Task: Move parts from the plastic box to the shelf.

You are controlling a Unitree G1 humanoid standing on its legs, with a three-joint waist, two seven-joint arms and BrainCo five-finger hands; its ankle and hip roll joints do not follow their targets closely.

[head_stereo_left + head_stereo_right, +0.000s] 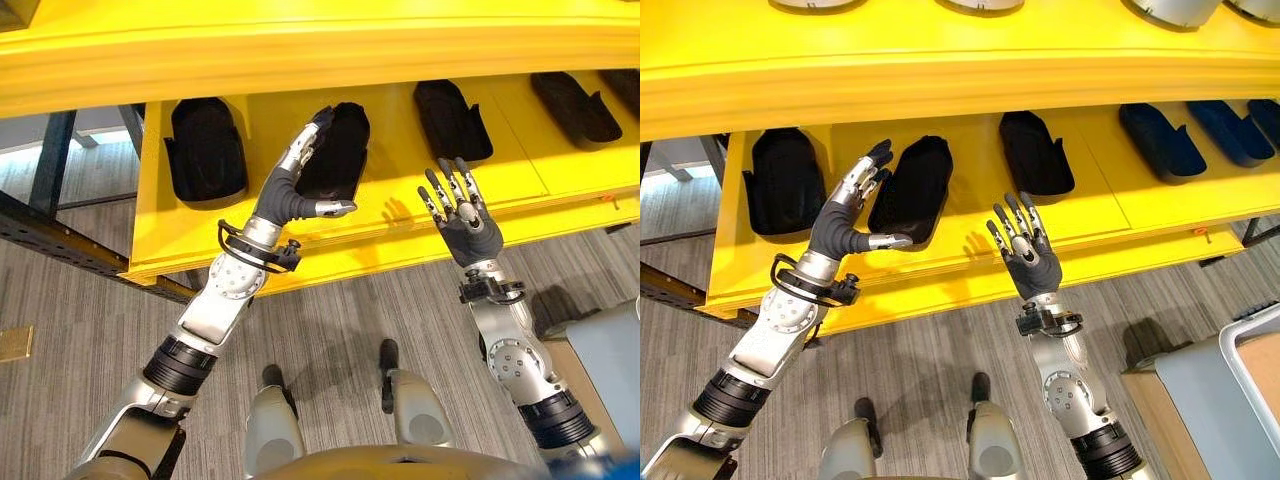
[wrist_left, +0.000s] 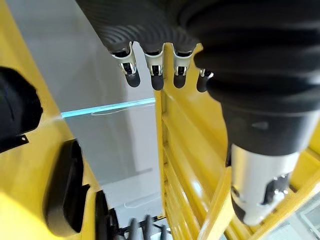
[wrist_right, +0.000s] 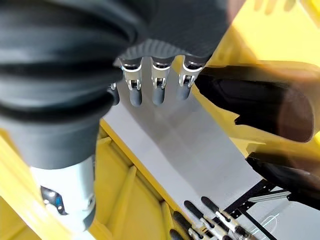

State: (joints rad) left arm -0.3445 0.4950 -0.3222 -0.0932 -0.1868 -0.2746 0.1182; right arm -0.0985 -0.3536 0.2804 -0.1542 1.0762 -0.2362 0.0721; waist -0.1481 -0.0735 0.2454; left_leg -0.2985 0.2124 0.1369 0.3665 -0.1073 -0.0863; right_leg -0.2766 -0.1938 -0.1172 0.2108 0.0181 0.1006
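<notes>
Yellow shelf (image 1: 400,215) holds black parts (image 1: 205,150); left hand (image 1: 300,185) and right hand (image 1: 462,215) spread, holding nothing

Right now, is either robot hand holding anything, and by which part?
Nothing is held. The left robot hand hovers with straight fingers near a black moulded plastic part on the yellow shelf; the right robot hand is open, empty.

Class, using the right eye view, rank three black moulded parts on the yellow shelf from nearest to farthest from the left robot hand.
1. Black moulded part beside the left robot hand, near its fingertips.
2. Black part at the shelf's left end.
3. Black part above the right robot hand.
</notes>
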